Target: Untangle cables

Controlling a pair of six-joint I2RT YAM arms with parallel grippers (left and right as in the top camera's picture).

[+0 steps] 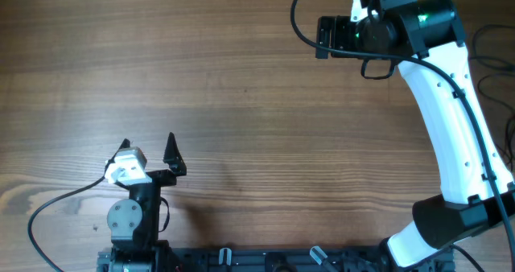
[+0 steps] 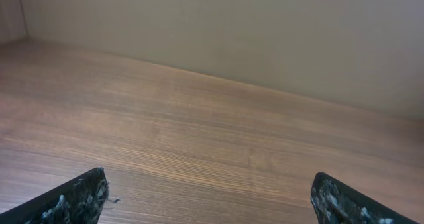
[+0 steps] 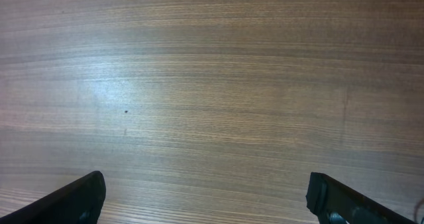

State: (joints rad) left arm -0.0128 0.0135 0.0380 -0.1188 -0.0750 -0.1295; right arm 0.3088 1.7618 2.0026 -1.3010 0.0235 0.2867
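My left gripper stands open near the table's front left, with only bare wood between its fingers. The right arm reaches to the far right of the table. Its gripper is open over bare wood, and its fingertips are near the top edge of the overhead view. Thin black cables loop along the table's right edge, partly behind the right arm. They are well apart from both grippers. Neither wrist view shows a plug end.
The wooden table stretches between the two arms. A thick black arm cable curves out beside the right wrist. Another one trails left of the left arm's base. A pale wall rises behind the table's far edge.
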